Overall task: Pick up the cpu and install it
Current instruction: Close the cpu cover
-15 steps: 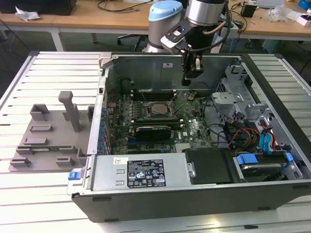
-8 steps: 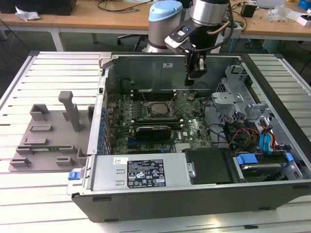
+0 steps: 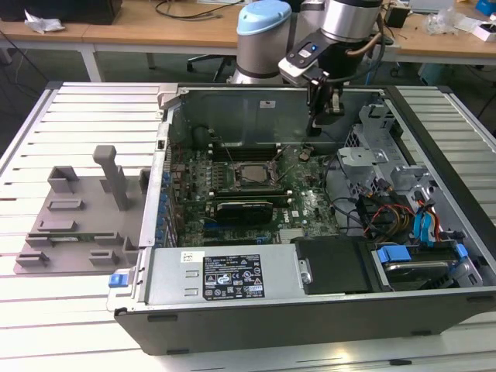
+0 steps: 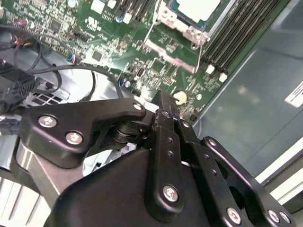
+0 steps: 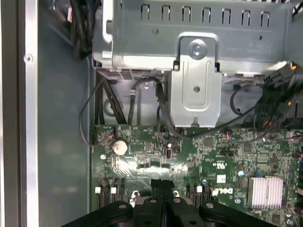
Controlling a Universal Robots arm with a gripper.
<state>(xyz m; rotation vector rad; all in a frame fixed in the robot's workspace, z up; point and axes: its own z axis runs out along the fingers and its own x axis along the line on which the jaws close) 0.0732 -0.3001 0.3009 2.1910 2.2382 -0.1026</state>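
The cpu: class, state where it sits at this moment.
In the exterior view the cpu lies in the socket on the motherboard inside the open computer case, toward that view's left of the pincer.

We see a green motherboard (image 3: 306,203) speckled with small black and silver parts; the cpu (image 3: 249,175) on it is silver-grey. The gripper (image 4: 164,101) is black, dotted with silver screw heads. The arm (image 3: 263,23) has a pale blue cap over silver-grey. At the exterior view's left, the tray (image 3: 77,225) is plain grey on a white table (image 3: 46,132) striped by slats. The case (image 3: 240,112) is grey, with bright blue tabs (image 3: 391,254) and red, yellow and black cables (image 3: 387,218). Its label (image 3: 233,277) is black and white.
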